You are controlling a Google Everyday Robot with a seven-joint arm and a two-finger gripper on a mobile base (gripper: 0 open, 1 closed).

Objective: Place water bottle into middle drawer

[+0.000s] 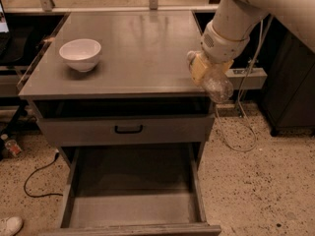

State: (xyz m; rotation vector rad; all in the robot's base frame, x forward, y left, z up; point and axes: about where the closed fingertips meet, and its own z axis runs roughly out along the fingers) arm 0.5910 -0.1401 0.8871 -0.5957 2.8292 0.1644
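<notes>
The water bottle (pixel 217 84), clear and crinkly, is held tilted in my gripper (pixel 201 69), whose yellowish fingers are shut on its upper part. The bottle hangs in the air at the cabinet top's front right corner, its lower end past the right edge. The middle drawer (pixel 133 208) is pulled out wide open below, with a bare grey floor and low side walls. It lies lower and to the left of the bottle.
A white bowl (pixel 80 54) stands on the cabinet top (pixel 138 48) at the left. A closed grey drawer front with a black handle (pixel 129 129) sits above the open drawer. Cables (pixel 236 132) lie on the speckled floor at the right; a dark cabinet (pixel 290 82) stands far right.
</notes>
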